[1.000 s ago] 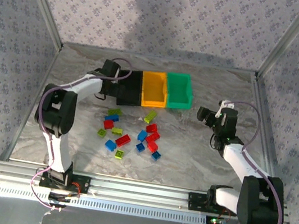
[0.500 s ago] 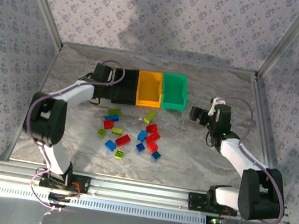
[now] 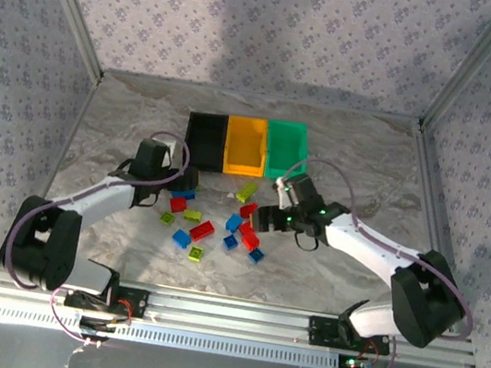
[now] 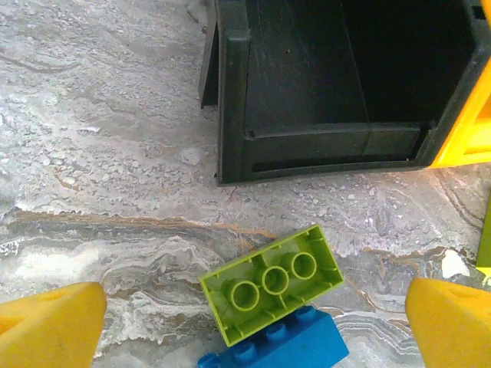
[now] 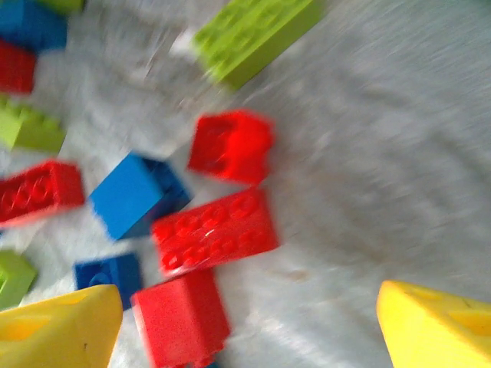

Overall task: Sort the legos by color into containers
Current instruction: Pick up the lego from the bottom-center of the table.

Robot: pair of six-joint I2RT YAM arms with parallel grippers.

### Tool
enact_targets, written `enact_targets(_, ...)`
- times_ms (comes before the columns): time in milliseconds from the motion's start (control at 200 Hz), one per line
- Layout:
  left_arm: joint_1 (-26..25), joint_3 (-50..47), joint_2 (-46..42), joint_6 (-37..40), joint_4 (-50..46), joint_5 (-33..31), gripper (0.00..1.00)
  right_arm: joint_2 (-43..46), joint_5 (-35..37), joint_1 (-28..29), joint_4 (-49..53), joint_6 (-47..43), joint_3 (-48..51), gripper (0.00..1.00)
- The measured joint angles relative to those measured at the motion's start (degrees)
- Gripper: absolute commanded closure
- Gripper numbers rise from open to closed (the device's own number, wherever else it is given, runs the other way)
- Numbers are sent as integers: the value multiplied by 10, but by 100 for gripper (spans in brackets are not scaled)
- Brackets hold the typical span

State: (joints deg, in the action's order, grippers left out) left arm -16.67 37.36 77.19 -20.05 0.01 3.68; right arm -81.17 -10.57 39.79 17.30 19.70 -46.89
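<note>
The legos (image 3: 214, 218) lie loose in a scatter on the marbled surface (image 3: 361, 165), just in front of three joined containers: a black bin (image 3: 202, 166), an orange bin (image 3: 242, 170) and a green bin (image 3: 283, 173). With so many bricks out on the surface, the sorting looks barely begun. The left hand (image 4: 249, 326) hangs low at the pile's left edge with its yellow fingers spread wide and nothing between them. Just ahead of it is a lime brick (image 4: 272, 284) lying underside up, touching a blue brick (image 4: 276, 349), with the black bin close behind. The right hand (image 5: 249, 322) is over the right side of the pile, fingers apart and empty. Its view is blurred, but a long red brick (image 5: 215, 230) sits just ahead of the gap and a smaller red block (image 5: 180, 318) lies beside its left finger. These bricks should be very light, hard and smooth-sided, so they will neither crush nor give, but they can skid or spin away if one finger meets them first. The best hold is likely across the two long flat sides, squarely at mid-length, not on corners or studs. Neighbours packed close together may get nudged or dragged along
</note>
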Motion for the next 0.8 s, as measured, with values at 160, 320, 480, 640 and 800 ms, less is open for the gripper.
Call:
enact_targets(160,0,-48,-44,-22,49,-4,0,-71,-4,70,74,-26,-55,27)
enact_targets(320,0,-52,-49,-30,63,-16,0,-105,7,85,116,-38,-75,28)
enact_targets(480,0,-56,-70,-34,63,-29,0,-130,31,97,151,-50,-103,30)
enact_targets(640,0,-78,-121,-38,67,-60,0,-148,39,109,160,-57,-121,45)
enact_targets(800,2,-100,-150,-45,67,-85,0,-159,40,110,165,-66,-124,57)
